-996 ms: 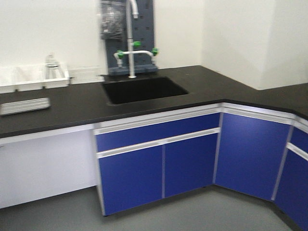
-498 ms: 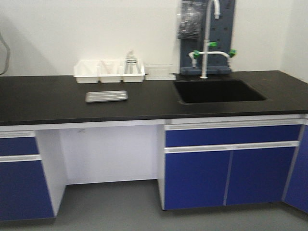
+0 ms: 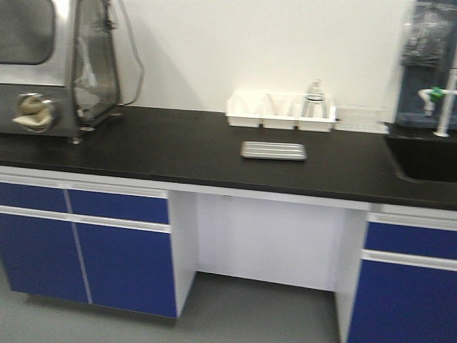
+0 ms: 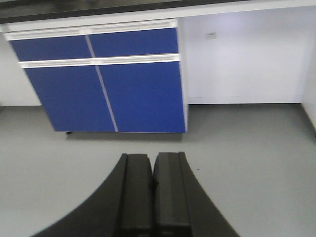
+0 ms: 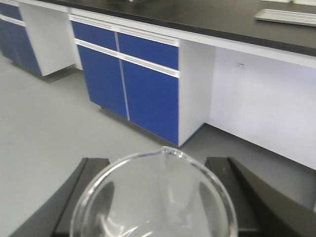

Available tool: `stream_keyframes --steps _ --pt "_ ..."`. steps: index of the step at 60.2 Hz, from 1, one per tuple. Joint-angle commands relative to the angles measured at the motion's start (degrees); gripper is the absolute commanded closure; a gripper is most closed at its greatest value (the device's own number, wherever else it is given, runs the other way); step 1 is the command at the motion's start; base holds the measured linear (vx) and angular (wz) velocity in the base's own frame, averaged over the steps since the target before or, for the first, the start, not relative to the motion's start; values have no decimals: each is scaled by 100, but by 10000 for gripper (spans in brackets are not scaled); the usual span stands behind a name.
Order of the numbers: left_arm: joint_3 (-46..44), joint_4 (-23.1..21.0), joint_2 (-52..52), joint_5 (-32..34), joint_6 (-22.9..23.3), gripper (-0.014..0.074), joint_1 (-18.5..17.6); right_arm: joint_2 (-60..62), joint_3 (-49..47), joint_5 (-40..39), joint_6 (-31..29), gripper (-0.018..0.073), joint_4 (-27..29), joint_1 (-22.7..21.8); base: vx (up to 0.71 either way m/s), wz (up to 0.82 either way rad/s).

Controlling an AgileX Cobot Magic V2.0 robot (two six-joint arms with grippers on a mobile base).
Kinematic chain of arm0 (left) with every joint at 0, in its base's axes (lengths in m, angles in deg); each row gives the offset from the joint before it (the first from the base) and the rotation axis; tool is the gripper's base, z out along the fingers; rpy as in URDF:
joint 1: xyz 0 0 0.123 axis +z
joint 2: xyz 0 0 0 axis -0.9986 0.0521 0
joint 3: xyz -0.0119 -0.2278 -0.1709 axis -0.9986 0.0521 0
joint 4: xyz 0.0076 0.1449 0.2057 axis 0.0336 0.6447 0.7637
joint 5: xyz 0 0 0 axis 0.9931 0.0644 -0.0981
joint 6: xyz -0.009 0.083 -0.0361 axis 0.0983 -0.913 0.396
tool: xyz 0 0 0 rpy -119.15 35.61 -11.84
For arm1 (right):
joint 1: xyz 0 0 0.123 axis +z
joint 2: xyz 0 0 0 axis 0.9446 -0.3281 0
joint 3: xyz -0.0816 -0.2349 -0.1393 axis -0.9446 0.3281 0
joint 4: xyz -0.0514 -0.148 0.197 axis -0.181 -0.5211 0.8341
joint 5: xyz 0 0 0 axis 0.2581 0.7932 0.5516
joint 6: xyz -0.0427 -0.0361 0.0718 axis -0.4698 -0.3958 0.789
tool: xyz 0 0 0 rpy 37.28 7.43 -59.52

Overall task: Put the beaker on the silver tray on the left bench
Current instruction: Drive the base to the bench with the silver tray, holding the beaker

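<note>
The front view has swung along the bench [image 3: 178, 146] since half a second ago. The tray [image 3: 273, 150] has slid from left of middle to right of middle, the sink [image 3: 425, 161] has gone to the right edge, and a steel cabinet [image 3: 43, 68] has come in at the far left.

That cabinet stands on the black worktop, with blue cupboards [image 3: 86, 243] below it. Further right the tray lies flat on the worktop above the white knee gap. Just behind it, against the wall [image 3: 285, 43], sit white bins [image 3: 280, 112]; the right one holds a clear flask [image 3: 314, 96]. The sink and a tap [image 3: 446, 100] are cut off at the right edge.

In the left wrist view the left gripper [image 4: 153, 197] is closed, its black fingers [image 4: 136, 192] pressed together with nothing between them. It hangs over the grey floor [image 4: 247, 158], facing the cupboards.

In the right wrist view the right gripper [image 5: 155, 207] is clamped on the beaker [image 5: 153, 197]. One finger [image 5: 74, 187] shows on each side of the round glass rim. The beaker is held over the floor, short of the bench, and the tray shows on the worktop at the upper right, well apart from the beaker.
</note>
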Motion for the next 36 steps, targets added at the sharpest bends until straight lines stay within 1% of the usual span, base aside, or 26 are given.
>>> stream_keyframes --steps 1,9,17,26,36 --pt "114 -15 -41 431 10 595 -45 27 -169 -470 -23 570 -3 -17 24 51" --pt "114 -15 -41 431 10 595 -45 27 -169 -470 -23 570 -3 -17 26 41" --pt "114 -15 -41 431 10 595 -45 27 -169 -470 -23 570 -3 -17 30 17" --pt "114 -15 -41 431 10 595 -45 27 -169 -470 -23 570 -3 -17 36 -7" --pt "114 -15 -41 431 10 595 -45 27 -169 -470 -23 570 -3 -17 42 -27"
